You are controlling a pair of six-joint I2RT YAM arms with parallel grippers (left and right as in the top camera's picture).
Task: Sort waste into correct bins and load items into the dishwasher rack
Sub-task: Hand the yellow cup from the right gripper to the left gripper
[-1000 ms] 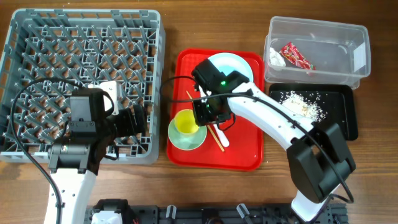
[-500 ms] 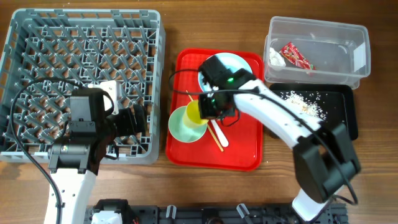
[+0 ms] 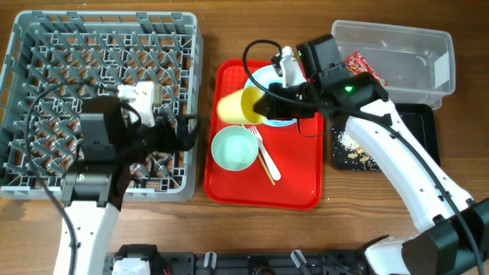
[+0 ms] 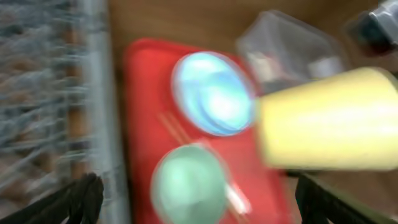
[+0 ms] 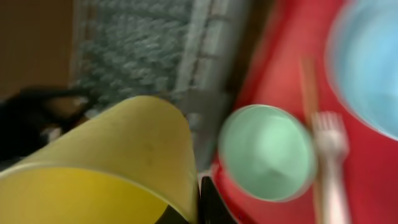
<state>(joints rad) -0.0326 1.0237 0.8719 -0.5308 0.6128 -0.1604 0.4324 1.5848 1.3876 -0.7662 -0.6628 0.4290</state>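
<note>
- Wooden table (image 3: 229,30) fills the whole overhead view, edge to edge.
- Mid-brown top, grain running left to right, with some darker streaks.
- Finish is matte, with no strong glare.
- Light is soft and even; shadows on the wood are short and faint.
- Both wrist views are blurred but show the red tray, green bowl and yellow cup.

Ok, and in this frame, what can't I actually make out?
Tissue: overhead, the right arm covers the clear tub's left end; left wrist view too blurred.
Black tray: overhead, the arm crosses it, hiding part of the crumbs.
Plate versus bowl: overhead, the yellow cup and right tool overlap them; both wrist views are motion-blurred.
Right tool's fingertips: right wrist view, the cup fills the foreground.
</note>
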